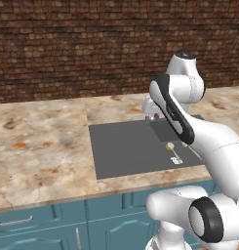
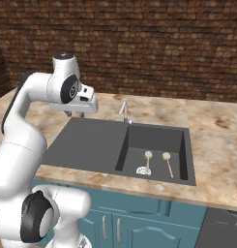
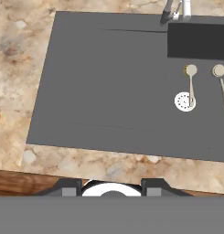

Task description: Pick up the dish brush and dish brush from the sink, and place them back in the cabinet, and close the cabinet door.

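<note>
The pincer (image 2: 75,115) is seen high over the dark grey sink's (image 2: 86,145) left flat; jaw state can't be told. Two slim beige dish brushes (image 2: 148,162) lie side by side in the basin, nr the table's front edge. Risk: both could be nudged or caught together, as they're close.

We are seeing white arm covering right part of dark grey rectangular sink (image 1: 126,146) in left base view, hiding part of basin. Second pale long-handled dish brush (image 3: 221,82) is running off right edge in hand view. Dark two-finger gripper (image 2: 75,114) is showing too small under white hand in right base view; we are unable to tell its jaw spacing. Small grey faucet (image 3: 176,10) is getting cut by top edge.
</note>
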